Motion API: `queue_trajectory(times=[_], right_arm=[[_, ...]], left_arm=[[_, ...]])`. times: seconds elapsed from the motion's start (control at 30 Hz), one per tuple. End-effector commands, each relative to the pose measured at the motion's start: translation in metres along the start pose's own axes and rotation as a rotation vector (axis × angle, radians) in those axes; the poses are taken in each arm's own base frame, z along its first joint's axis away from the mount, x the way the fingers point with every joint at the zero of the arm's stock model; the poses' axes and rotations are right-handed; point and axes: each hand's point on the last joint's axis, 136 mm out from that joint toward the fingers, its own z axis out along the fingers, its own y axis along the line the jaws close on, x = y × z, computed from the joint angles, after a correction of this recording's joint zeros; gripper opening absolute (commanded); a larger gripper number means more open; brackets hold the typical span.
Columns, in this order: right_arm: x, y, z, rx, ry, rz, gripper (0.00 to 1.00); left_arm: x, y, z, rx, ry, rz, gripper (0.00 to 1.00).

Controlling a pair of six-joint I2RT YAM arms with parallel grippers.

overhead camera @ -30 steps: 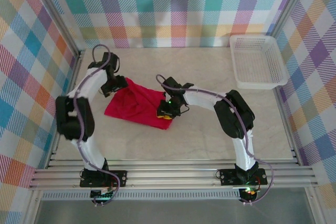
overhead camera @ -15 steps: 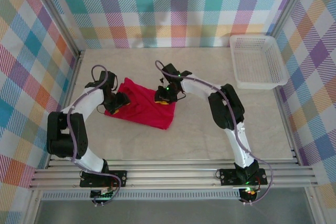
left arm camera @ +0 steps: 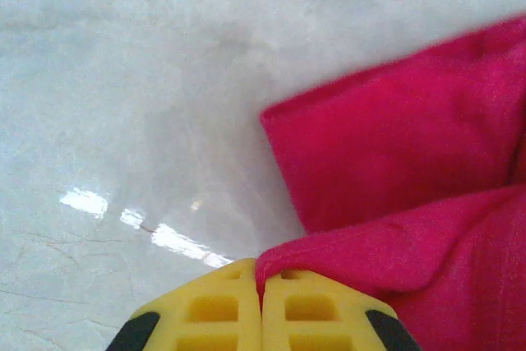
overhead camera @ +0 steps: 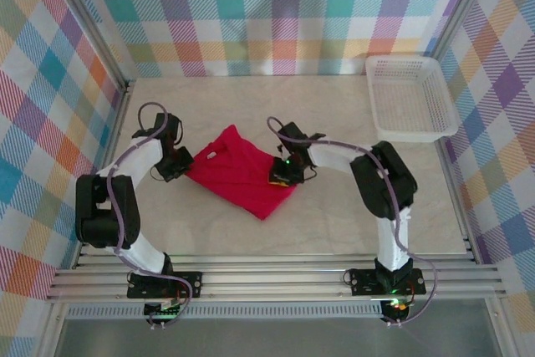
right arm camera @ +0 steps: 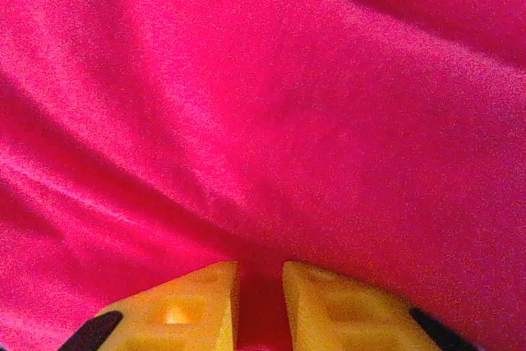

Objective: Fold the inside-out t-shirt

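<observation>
Fabric of the inside-out t-shirt [overhead camera: 242, 180] was plain bright red, soft and creased. It was bunched into a rough diamond shape lying on the pale marbled table [overhead camera: 334, 215], left of centre, between the two arms. A small white tag [overhead camera: 216, 155] showed near its far left edge. The left gripper [overhead camera: 179, 162] sat at the shirt's left corner; in the left wrist view its yellow fingers [left arm camera: 214, 310] were pressed together, with a rolled fabric edge pinched at the seam between them. The right gripper [overhead camera: 282, 175] sat at the shirt's right edge; in the right wrist view its fingers [right arm camera: 189, 302] stood narrowly apart, with red cloth filling the gap. A white mesh basket [overhead camera: 410, 133] stood well apart at the far right corner.
</observation>
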Motion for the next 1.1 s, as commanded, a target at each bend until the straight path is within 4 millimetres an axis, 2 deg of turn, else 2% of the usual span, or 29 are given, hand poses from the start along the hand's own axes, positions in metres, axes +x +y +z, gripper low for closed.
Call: queue_trajectory(times=[0.0, 0.07, 0.13, 0.2, 0.23, 0.33, 0.37, 0.47, 0.6, 0.7, 0.8, 0.93, 1.0, 1.07], right_arm=[[0.050, -0.044, 0.002, 0.176, 0.054, 0.082, 0.23], [0.061, -0.031, -0.003, 0.136, 0.044, 0.073, 0.23], [0.064, -0.011, -0.010, 0.087, 0.028, 0.054, 0.25], [0.059, 0.011, -0.022, 0.043, 0.004, 0.019, 0.34], [0.056, 0.018, -0.029, 0.036, -0.009, 0.005, 0.39], [0.033, 0.041, -0.057, 0.016, -0.077, -0.077, 0.47], [0.022, 0.050, -0.064, -0.003, -0.096, -0.114, 0.49], [-0.014, 0.067, -0.070, -0.038, -0.141, -0.225, 0.54], [-0.062, 0.092, -0.054, -0.060, -0.178, -0.424, 0.56], [-0.090, 0.102, -0.035, -0.034, -0.181, -0.510, 0.58], [-0.110, 0.105, -0.018, -0.005, -0.172, -0.534, 0.59], [-0.122, 0.107, -0.005, 0.003, -0.180, -0.550, 0.58], [-0.126, 0.109, -0.002, 0.002, -0.184, -0.554, 0.49], [-0.128, 0.110, -0.004, 0.007, -0.196, -0.555, 0.31]], left_arm=[[-0.014, -0.003, -0.010, 0.009, -0.037, -0.031, 0.07], [-0.014, -0.020, -0.004, 0.068, -0.017, -0.010, 0.12], [-0.012, -0.038, 0.003, 0.122, 0.013, 0.024, 0.24], [-0.006, -0.056, 0.013, 0.164, 0.062, 0.064, 0.35], [-0.001, -0.062, 0.018, 0.174, 0.088, 0.078, 0.38], [0.009, -0.062, 0.031, 0.154, 0.138, 0.090, 0.42], [0.010, -0.059, 0.031, 0.143, 0.132, 0.089, 0.46], [0.008, -0.053, 0.025, 0.121, 0.114, 0.089, 0.54], [0.004, -0.041, 0.011, 0.082, 0.102, 0.101, 0.62], [0.006, -0.031, 0.001, 0.059, 0.094, 0.098, 0.64], [0.012, -0.028, -0.005, 0.068, 0.094, 0.096, 0.66], [0.023, -0.032, -0.005, 0.122, 0.119, 0.087, 0.67], [0.029, -0.035, 0.002, 0.151, 0.126, 0.077, 0.66], [0.033, -0.036, 0.011, 0.150, 0.139, 0.072, 0.63]])
